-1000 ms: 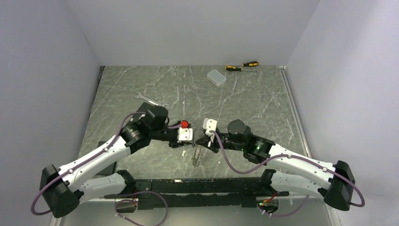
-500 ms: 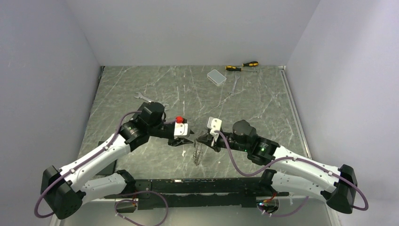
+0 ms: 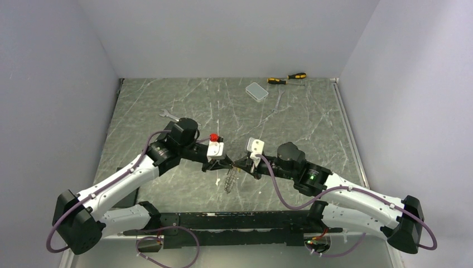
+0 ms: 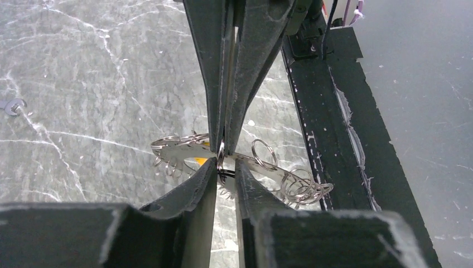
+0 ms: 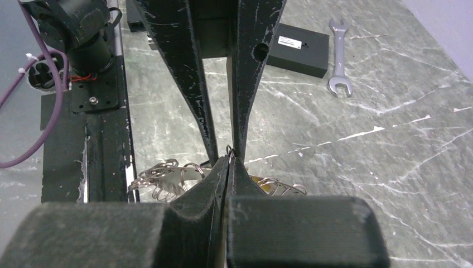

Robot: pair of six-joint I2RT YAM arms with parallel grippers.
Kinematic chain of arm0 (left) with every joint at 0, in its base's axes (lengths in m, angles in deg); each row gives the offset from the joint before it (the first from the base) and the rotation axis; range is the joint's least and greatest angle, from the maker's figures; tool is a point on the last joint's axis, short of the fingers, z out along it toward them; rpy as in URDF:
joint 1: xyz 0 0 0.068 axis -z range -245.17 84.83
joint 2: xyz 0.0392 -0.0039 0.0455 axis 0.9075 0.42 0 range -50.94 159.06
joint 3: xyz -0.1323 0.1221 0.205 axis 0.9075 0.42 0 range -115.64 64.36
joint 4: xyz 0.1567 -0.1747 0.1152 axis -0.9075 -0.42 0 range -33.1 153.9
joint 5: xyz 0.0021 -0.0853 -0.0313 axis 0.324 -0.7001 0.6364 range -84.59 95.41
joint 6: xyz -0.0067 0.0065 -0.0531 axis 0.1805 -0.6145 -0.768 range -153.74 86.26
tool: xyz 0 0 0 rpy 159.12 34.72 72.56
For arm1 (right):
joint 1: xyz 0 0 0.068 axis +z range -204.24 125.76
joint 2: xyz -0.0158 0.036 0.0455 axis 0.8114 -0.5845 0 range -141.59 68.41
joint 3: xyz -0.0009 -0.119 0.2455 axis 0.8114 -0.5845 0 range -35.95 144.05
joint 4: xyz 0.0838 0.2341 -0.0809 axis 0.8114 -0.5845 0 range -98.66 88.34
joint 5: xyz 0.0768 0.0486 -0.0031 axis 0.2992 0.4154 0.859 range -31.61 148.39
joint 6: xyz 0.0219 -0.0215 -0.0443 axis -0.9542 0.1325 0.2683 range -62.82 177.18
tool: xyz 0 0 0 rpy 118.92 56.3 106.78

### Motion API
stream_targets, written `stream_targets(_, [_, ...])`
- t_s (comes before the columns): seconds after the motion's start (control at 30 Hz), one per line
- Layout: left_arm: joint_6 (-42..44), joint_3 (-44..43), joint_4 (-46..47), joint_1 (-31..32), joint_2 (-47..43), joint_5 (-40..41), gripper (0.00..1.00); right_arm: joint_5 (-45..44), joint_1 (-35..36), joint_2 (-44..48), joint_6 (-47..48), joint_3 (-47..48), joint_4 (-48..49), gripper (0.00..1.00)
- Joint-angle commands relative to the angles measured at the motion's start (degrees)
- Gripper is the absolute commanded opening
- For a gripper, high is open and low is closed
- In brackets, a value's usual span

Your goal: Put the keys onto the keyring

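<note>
The keyring point(image 3: 229, 181), a silvery loop strung with several small rings, hangs between my two grippers above the table. My right gripper point(image 3: 239, 163) is shut on one small ring at its top, as the right wrist view point(image 5: 229, 162) shows, with the loop point(image 5: 162, 176) below. My left gripper point(image 3: 225, 164) meets it tip to tip. Its jaws point(image 4: 226, 170) stand narrowly apart with a small black piece, seemingly the black-headed key, across the gap. The loop point(image 4: 268, 170) lies just behind. The yellow-headed key point(image 4: 196, 162) shows on the loop. The pale key is not identifiable.
A silver spanner point(image 3: 170, 115) lies at the back left. A clear box point(image 3: 256, 90) and two screwdrivers point(image 3: 287, 78) lie at the far edge. A flat black block point(image 5: 295, 47) lies near the spanner. A black rail point(image 3: 234, 220) runs along the near edge.
My left gripper rose a little and closed further, with its tips at the right gripper's tips. The keyring stayed hanging from the right gripper.
</note>
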Motion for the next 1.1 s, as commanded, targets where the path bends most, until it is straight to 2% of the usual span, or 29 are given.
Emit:
stream_targets(0.0, [-1.7, -3.0, 2.2, -0.3, 1.1, -3.8, 0.19, 0.1, 0.1, 0.9, -0.1, 1.0, 6.1, 0.0])
stream_targets(0.13, [-2.1, -2.7, 3.1, -0.3, 0.7, -3.8, 0.13, 0.9, 0.1, 0.4, 0.0, 1.3, 5.6, 0.0])
stream_targets(0.27, [-1.8, -2.4, 3.4, -0.4, 0.3, -3.8, 0.0, 1.4, 0.1, -0.2, 0.0, 1.6, 5.5, 0.0])
stream_targets(0.43, [-1.2, -2.5, 2.5, -0.5, 0.5, -4.1, 0.0, 1.7, 0.1, -1.1, 0.1, 2.3, 4.5, 0.0])
stream_targets(0.47, [-0.6, -3.0, 1.4, -0.5, 0.8, -3.7, 0.0, 1.2, 0.1, -1.3, 0.2, 2.7, 3.4, 0.04])
stream_targets(0.6, [2.8, -5.6, -4.6, -0.5, 3.3, 0.1, 0.0, -0.7, 0.1, -1.9, 3.2, 4.7, -2.8, 0.3])
stream_targets(0.63, [3.7, -6.2, -5.9, -0.5, 3.8, 0.8, 0.0, -1.2, 0.1, -1.9, 4.1, 5.3, -4.6, 0.33])
stream_targets(0.8, [5.6, -7.3, -8.7, -0.5, 4.4, 2.8, 0.0, -2.9, 0.1, -1.9, 8.5, 7.4, -10.8, 0.42])
stream_targets(1.07, [5.6, -7.9, -10.1, -0.5, 4.6, 2.6, 0.0, -1.1, 0.1, -4.8, 10.0, 9.6, -11.8, 0.42])
